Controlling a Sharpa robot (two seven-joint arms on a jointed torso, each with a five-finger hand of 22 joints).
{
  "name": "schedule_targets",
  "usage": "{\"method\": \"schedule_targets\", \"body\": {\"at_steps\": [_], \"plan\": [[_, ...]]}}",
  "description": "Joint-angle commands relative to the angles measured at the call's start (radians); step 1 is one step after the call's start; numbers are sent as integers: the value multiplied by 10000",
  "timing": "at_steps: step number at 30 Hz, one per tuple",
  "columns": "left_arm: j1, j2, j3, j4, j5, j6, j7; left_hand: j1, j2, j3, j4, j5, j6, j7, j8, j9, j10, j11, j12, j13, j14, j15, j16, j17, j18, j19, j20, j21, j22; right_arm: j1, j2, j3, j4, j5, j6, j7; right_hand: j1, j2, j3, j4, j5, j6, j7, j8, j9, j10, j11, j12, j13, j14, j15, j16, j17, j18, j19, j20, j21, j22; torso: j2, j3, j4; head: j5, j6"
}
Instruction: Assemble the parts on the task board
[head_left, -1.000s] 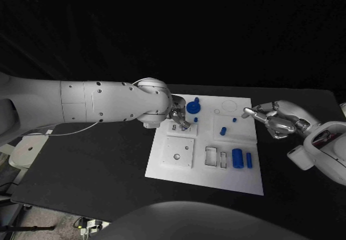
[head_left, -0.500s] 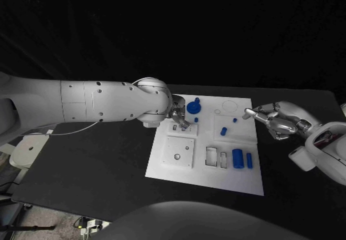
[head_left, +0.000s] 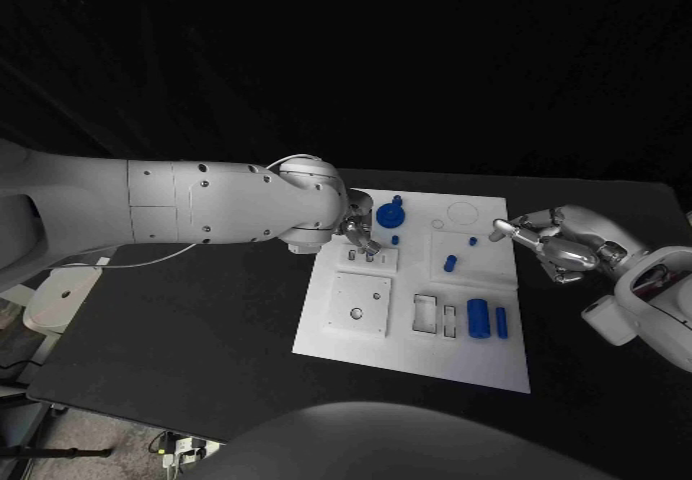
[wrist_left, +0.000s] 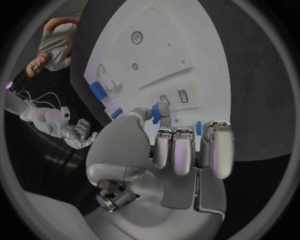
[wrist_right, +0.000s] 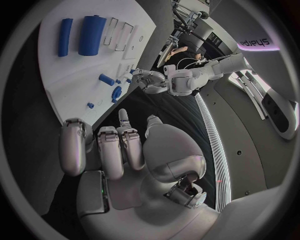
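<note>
While the white task board (head_left: 346, 335) sits centred on the black tabletop (head_left: 188, 330), two blue cylinders (head_left: 477, 317) lie loose at its 5 o'clock corner, apparently staged for fitting. Further back, a short blue peg (head_left: 450, 264) lies near centre. At 11 o'clock the left robot hand (head_left: 361, 235) hovers beside the blue knob (head_left: 389, 213); it most likely pinches something. At 3 o'clock, the right robot hand (head_left: 555, 245) waits off-board, fingers curled, holding nothing.

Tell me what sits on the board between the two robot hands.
In the head view, between left robot hand and right robot hand: a small blue peg and short blue cylinder.
</note>
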Motion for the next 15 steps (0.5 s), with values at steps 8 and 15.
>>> {"method": "schedule_targets", "body": {"at_steps": [8, 15], "plan": [[-77, 118, -4, -8, -307, -56, -114, 65, -48, 63, 14, -60, -36, -24, 33, 15, 1077, -11, -56, 2629, 1073, -4, 25, 2631, 1, 666, -26, -15, 2433, -1, 6, -1, -18, -10, 216, -140, -74, 8, -64, -23, -53, -15, -15, 15, -19, 1040, -20, 38, 2632, 1044, -38, 35, 2630, 38, -46, -17, -76, 1882, -14, 3, -15, 58, 1], [-129, 126, -4, -34, -283, 27, -157, 68, -42, 72, 14, -69, -40, -23, 33, 16, 1077, -10, -56, 2629, 1073, -3, 25, 2631, 2, 664, -26, -18, 2432, -6, 8, -2, -50, -13, 246, -199, -70, 9, -64, -26, -51, -20, -14, 12, -21, 1040, -19, 38, 2632, 1044, -38, 35, 2630, 40, -53, -18, -84, 1879, -14, 6, -7, 67, 1]]}}
